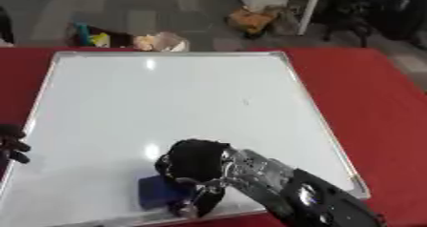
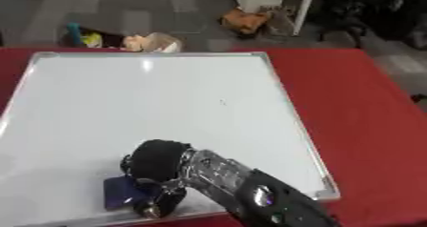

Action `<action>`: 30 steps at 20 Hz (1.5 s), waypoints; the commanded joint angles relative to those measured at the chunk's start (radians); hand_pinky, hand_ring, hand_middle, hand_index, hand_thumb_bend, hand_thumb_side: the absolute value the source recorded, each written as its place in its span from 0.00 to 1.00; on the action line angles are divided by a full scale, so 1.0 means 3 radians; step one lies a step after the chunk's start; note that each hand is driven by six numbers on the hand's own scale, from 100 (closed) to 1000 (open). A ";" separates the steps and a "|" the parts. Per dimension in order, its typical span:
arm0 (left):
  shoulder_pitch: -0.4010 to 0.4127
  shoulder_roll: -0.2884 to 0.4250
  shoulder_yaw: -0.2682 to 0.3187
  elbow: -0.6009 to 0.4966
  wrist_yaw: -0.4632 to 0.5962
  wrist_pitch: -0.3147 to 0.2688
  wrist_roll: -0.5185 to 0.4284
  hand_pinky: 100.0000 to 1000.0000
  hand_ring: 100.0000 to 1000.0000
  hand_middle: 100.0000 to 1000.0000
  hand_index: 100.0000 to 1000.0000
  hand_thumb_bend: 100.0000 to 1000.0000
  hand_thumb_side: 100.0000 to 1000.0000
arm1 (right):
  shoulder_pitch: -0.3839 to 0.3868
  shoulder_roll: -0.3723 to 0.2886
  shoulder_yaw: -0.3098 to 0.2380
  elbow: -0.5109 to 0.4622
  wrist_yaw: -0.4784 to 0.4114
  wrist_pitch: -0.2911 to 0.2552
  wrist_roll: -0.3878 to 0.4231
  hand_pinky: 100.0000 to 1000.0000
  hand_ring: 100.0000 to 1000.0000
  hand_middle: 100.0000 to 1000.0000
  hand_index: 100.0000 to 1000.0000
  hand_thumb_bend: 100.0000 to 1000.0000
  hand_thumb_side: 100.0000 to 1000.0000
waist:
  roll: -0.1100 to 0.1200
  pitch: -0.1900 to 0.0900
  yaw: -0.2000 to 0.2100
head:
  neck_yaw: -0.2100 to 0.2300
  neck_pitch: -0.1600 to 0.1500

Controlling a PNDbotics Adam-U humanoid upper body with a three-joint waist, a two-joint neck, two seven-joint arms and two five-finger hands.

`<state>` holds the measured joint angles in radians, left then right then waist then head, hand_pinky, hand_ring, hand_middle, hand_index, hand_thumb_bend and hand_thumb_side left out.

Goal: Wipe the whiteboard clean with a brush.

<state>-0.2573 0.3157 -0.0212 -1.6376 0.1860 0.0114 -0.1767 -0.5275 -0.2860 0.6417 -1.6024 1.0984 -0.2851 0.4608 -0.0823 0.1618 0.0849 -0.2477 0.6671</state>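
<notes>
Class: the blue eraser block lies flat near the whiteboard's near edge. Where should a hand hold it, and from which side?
Probably from above, fingers curled over the blue eraser block's long sides: it lies flat on the whiteboard, top exposed. The right hand already sits over it that way.

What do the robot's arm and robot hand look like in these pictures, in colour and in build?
The right robot hand is black and rounded on its back. Behind it, the wrist section is shiny silver metal with exposed mechanical parts. The forearm is glossy black with small round details. Of the left robot hand only dark fingers show at the left edge.
</notes>
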 commanded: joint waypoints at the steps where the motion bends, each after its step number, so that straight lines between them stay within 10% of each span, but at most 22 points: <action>1: -0.0042 0.0028 -0.0002 -0.0045 -0.0011 0.0006 0.0006 0.42 0.49 0.51 0.62 0.66 0.91 | -0.0031 -0.0048 -0.0038 -0.0115 -0.0034 0.0033 0.0012 0.63 0.51 0.48 0.21 0.06 0.19 | 0.0020 -0.0049 -0.0010 | 0.0006 0.0004; 23: -0.0012 0.0033 0.0011 -0.0040 -0.0005 0.0006 0.0021 0.42 0.49 0.51 0.62 0.66 0.91 | 0.0004 -0.0337 -0.0183 -0.0603 -0.0261 0.0189 0.0215 0.64 0.52 0.48 0.21 0.10 0.17 | 0.0020 -0.0090 -0.0063 | 0.0033 0.0020; 30: 0.0002 0.0053 0.0036 -0.0044 -0.0001 0.0003 0.0046 0.42 0.49 0.51 0.62 0.67 0.91 | 0.0126 -0.0753 -0.0644 -0.0447 -0.0110 0.0464 -0.0008 0.65 0.53 0.49 0.22 0.20 0.15 | 0.0007 -0.0106 -0.0080 | 0.0105 -0.0007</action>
<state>-0.2462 0.3160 -0.0190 -1.6372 0.1854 0.0133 -0.1658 -0.4805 -0.4706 0.4878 -1.7322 1.0538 -0.1644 0.4725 -0.0854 0.1410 0.0625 -0.2167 0.6678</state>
